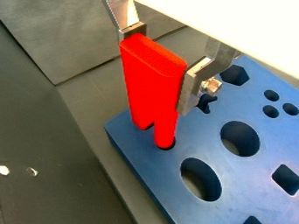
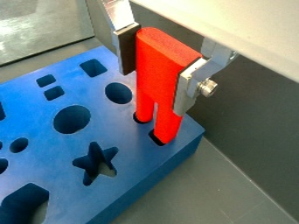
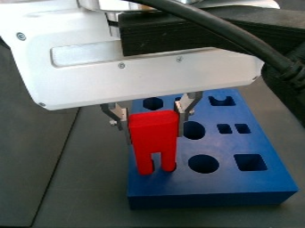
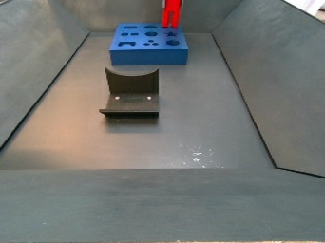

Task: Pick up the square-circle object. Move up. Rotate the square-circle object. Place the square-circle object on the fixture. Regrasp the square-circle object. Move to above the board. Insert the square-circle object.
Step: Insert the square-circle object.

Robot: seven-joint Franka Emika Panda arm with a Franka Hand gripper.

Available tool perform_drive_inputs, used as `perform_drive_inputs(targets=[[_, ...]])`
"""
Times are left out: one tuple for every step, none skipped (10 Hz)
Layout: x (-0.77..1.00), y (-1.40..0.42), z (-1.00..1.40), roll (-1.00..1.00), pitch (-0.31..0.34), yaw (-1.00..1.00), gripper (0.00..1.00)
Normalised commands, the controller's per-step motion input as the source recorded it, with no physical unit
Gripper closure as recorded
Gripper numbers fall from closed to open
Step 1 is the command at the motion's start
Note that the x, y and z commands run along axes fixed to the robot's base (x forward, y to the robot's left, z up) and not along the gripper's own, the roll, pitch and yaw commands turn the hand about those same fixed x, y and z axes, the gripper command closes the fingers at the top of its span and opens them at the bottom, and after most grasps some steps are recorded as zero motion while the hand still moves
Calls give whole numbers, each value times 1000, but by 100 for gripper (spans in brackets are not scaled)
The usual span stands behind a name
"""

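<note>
Your claw (image 1: 163, 66) is pinching the red block (image 1: 152, 87) by its solid upper end, with one silver finger (image 1: 124, 19) flat against each side, and it is hanging over the near corner of the blue board (image 1: 251, 188). You are gripping it high so that the forked end is hanging free below the fingers and nothing of the claw is coming between the prongs and the board. In both wrist views the block is standing upright with its two prongs pointing down; one prong is reaching into a small dark hole (image 2: 156, 138) near the board's edge, while the other is reaching into another beside it, though how deep the lower prong is sitting is hard to tell.

In a side view the block (image 3: 154, 142) is showing below the white wrist housing, centred between the fingers, which suggests that you are keeping it vertical to line it up with its cut-out. In a side view the fixture (image 4: 131, 92) is standing empty on the dark floor, well apart from the board (image 4: 150, 46), so the insertion seems to be the step in hand.
</note>
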Motion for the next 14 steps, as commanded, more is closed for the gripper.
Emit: perform_drive_inputs(targets=[[154,0,-74,46,0,0,100],[40,0,-177,57,0,0,100],[49,0,-194,89,0,0,100],[31,0,-191,80,0,0,100],[20,0,-263,80,0,0,100],[6,60,-280,89,0,0,100],[29,43,-257,57,0,0,100],[0,0,-151,24,0,80,100],[49,77,-149,0,0,0,100],[0,111,-180,0,0,0,100],[0,46,-43,0,0,0,100],[0,0,-20,0,0,0,100],[0,20,-74,6,0,0,100],[-26,51,-149,39,0,-17,100]])
